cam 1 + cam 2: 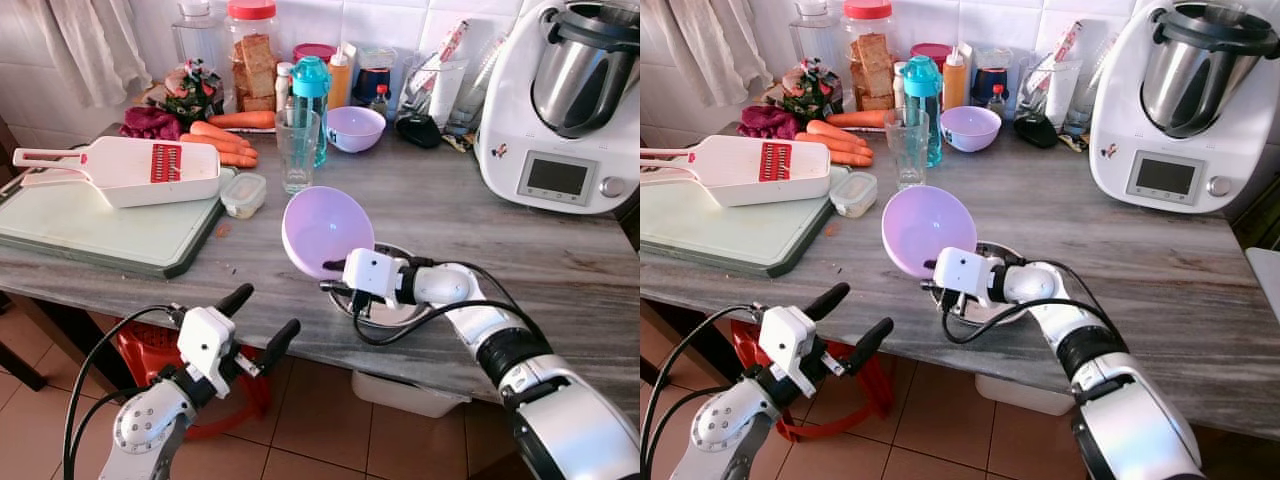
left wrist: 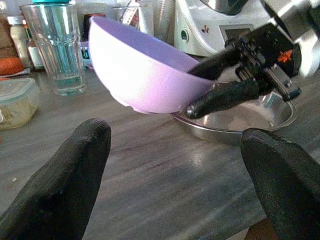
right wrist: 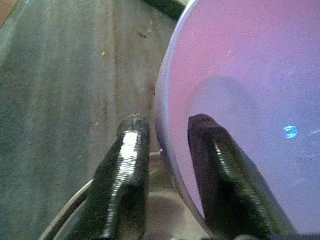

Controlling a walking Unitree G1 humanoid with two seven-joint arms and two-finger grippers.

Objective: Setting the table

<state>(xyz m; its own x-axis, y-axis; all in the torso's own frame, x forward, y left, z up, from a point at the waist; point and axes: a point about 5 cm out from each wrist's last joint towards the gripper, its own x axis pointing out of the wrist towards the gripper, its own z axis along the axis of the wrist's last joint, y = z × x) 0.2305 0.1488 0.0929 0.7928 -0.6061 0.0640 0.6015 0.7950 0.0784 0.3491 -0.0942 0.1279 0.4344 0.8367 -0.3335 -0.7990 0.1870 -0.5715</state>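
Gripping the rim of the lilac bowl (image 1: 322, 230), the right gripper (image 1: 337, 277) holds it tilted above the steel bowl (image 1: 392, 312), which stands on the grey counter (image 1: 480, 235) near its front edge. The lilac bowl leans toward the steel bowl, away from the drinking glass (image 1: 297, 150) behind it. The left gripper (image 1: 258, 320) hangs above the counter edge, in front of the steel bowl, fingers spread apart and holding nothing.

In the right eye view the second lilac bowl (image 1: 970, 127) stands far behind the steel bowl, near the blue bottle (image 1: 923, 92).

In the left wrist view the lilac bowl is raised over the steel bowl, one black finger under it and one inside.

In the right wrist view the two fingers (image 3: 124, 170) pinch the bowl wall between them.
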